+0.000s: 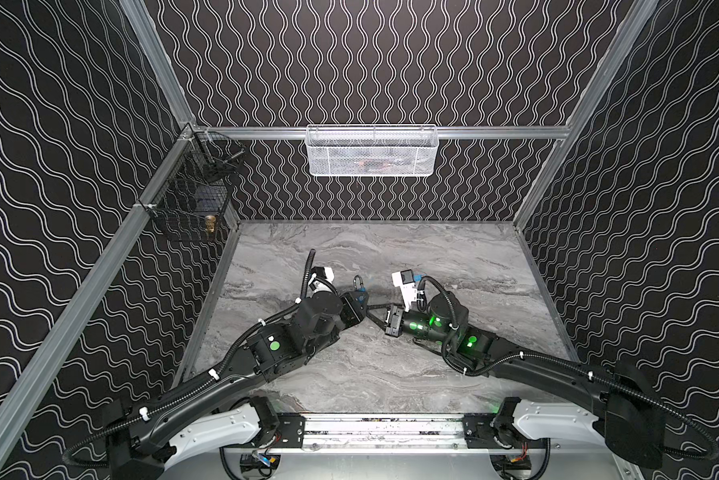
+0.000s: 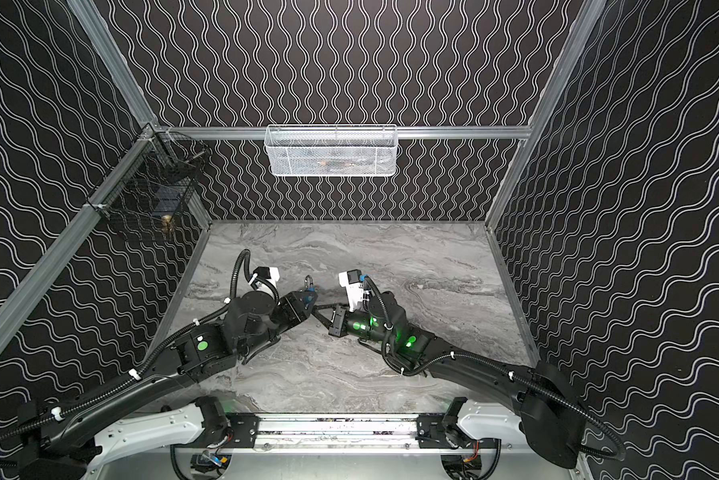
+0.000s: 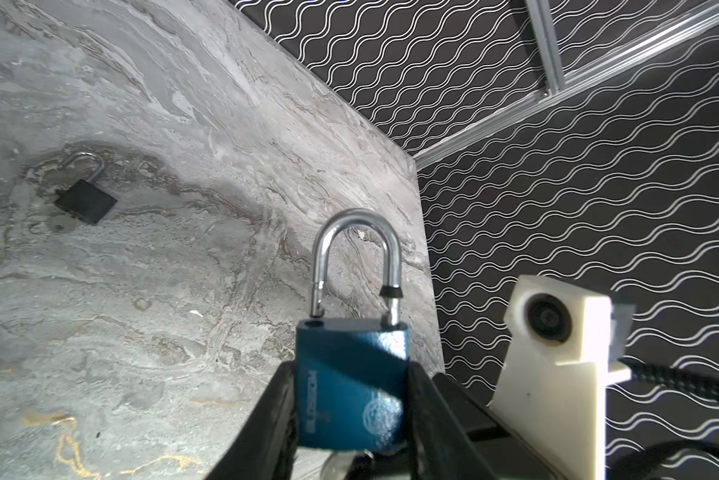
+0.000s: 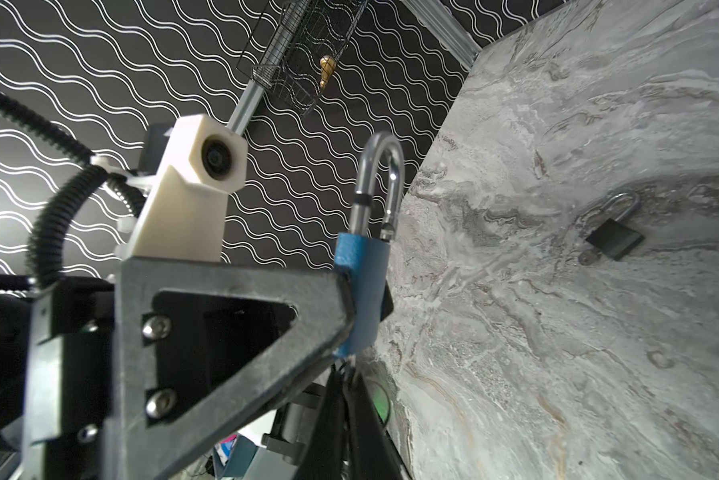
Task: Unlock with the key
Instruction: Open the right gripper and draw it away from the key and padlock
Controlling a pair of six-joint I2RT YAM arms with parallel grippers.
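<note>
Blue metal filled my left gripper point(image 3: 350, 374): I had the blue padlock point(image 3: 349, 345) clamped across its narrow sides, printed face toward my wrist camera, with the lower part of the body sunk between my fingers point(image 3: 426, 399). Its shackle point(image 3: 355, 232) pointed away from my wrist. One leg stood lifted clear of its hole in the body and the other was seated, so the lock was sprung open. In both top views the blue padlock hung above the marble table point(image 1: 432, 257), held off the surface.

My right gripper point(image 4: 346, 386) came at the blue padlock from the opposite side, its tips just beneath the underside of the body, at the end opposite the shackle. Those fingers were drawn close together. Whether they were fully closed, or pinching anything, I could not tell. A pale rounded shape point(image 3: 337, 462) showed right under the blue padlock's base, too blurred and cut off for me to name.

Well apart from the blue padlock, out beyond its shackle end, a black padlock point(image 3: 85, 203) lay flat on the table with its own shackle swung open. A small key point(image 3: 60, 225) lay just beside that lock's body.
</note>
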